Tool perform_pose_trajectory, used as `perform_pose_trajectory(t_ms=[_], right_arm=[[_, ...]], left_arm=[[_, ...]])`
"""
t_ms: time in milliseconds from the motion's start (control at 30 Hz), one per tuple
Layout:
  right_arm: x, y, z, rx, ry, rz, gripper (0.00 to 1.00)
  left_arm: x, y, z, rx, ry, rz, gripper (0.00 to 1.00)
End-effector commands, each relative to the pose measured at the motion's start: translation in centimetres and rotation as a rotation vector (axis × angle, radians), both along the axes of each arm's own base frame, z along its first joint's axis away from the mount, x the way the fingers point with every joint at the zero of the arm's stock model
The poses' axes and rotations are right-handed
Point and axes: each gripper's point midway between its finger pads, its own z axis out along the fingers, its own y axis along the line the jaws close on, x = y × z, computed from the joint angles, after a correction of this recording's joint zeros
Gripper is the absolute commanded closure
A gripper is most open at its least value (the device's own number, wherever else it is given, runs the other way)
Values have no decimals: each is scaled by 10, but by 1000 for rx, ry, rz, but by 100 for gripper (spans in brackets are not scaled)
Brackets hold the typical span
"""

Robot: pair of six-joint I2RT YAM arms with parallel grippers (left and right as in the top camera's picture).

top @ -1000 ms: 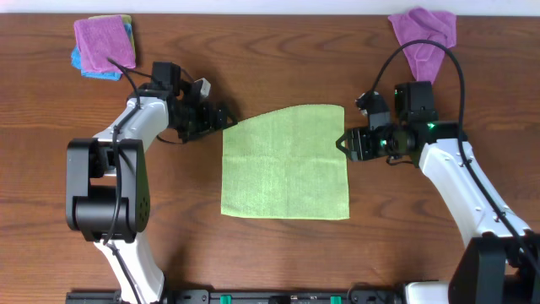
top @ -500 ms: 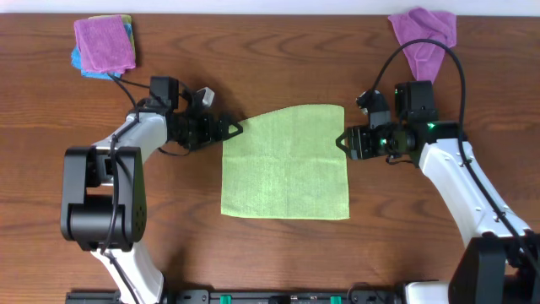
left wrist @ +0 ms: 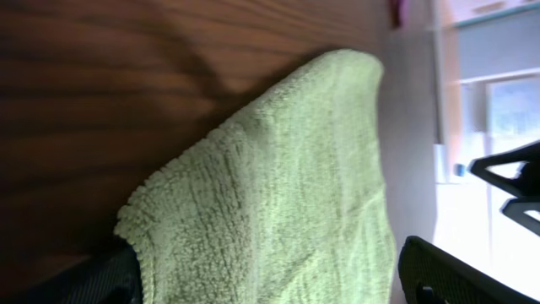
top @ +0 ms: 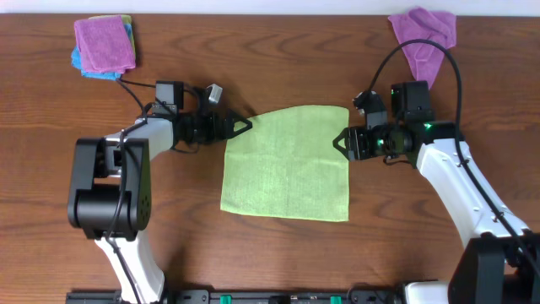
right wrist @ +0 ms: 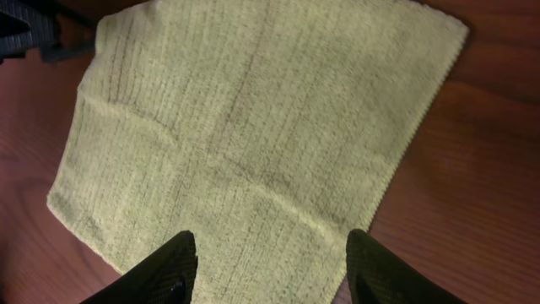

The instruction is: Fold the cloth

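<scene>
Lime-green cloth (top: 285, 165) lying flat mid-tabletop (top: 278, 253), a hand at each upper side
The cloth is soft, finely ribbed pile, roughly square, its top edge slanting down toward the left. The left hand (top: 246, 127) is spread, dark fingers (left wrist: 76, 283) either side of the upper-left corner. The right hand (top: 341, 142) is spread too, over the right edge near the top. On the dark wood grain, a purple cloth (top: 105, 42) lies atop a blue cloth (top: 84, 66) at the back left, and another purple cloth (top: 422, 34) at the back right

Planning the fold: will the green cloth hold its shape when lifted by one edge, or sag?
Likely sags: the green cloth lies limp and flat. Probably light, since it looks thin. Its fuzzy pile should resist slipping.
</scene>
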Motion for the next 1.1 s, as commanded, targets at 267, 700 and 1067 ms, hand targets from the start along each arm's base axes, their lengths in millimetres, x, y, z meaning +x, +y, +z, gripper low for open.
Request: perform_pose_trajectory(t_ms=[267,700,1067], right_arm=[[3,6,3,0,-7,7,43],[4,4,2,-10,-8,3,42],[3,5,2,-9,-7,5,43]], left_arm=[[-4,-30,-24,-154,123,21,5],[53,-41,67,-358,-162,36,5],[51,-39,85,-387,-224,-61,4]])
